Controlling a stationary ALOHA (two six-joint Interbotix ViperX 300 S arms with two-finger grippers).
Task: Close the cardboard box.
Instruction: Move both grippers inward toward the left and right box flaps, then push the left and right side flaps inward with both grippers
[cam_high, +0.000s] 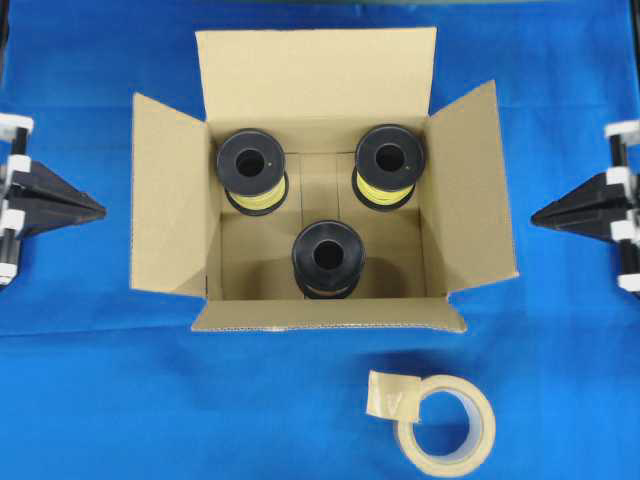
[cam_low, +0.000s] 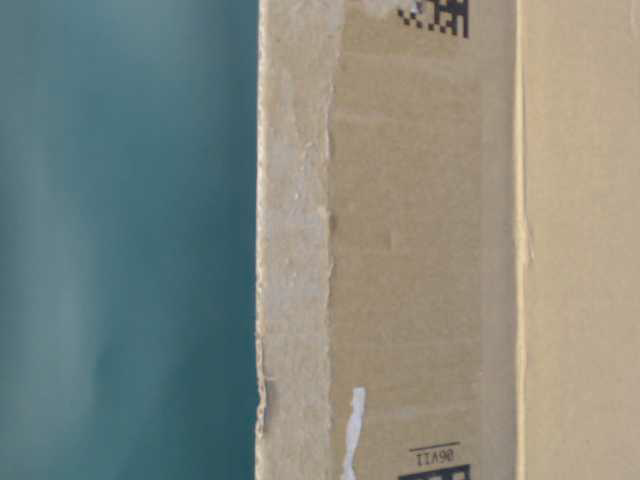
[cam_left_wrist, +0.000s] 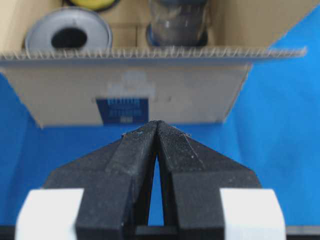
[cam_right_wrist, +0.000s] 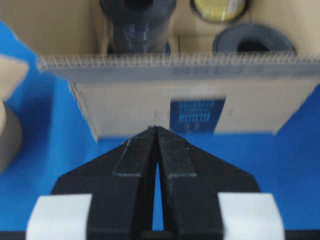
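Black fingers (cam_left_wrist: 137, 150) of the left gripper (cam_left_wrist: 157, 124) fill the bottom of the left wrist view, pressed together at their tips with nothing between them, and they point at the side of the cardboard box (cam_high: 320, 180) across a strip of blue cloth (cam_high: 100, 400). Over on the other side, the right gripper (cam_right_wrist: 156, 128) sits the same way, its fingers (cam_right_wrist: 175, 150) meeting at the tips and holding nothing, aimed at the opposite box wall, where a dark blue printed label (cam_right_wrist: 198, 115) shows. From overhead the box stands in the middle of the cloth with all four flaps spread outward, and both grippers are moving close beside it at the left and right edges of the view. Three black spools stand upright on the box floor: one at back left (cam_high: 250, 165) and one at back right (cam_high: 389, 160), both wound with yellow, and a third (cam_high: 327, 257) nearer the front, between the other two. A beige tape roll (cam_high: 447, 425) lies flat on the cloth in front of the box (a loose end of tape (cam_high: 385, 395) sticks out from its left side), apart from the front flap. At table level, the camera sees a close stretch of box wall, with torn paper, a scrap of white tape and bits of black print.
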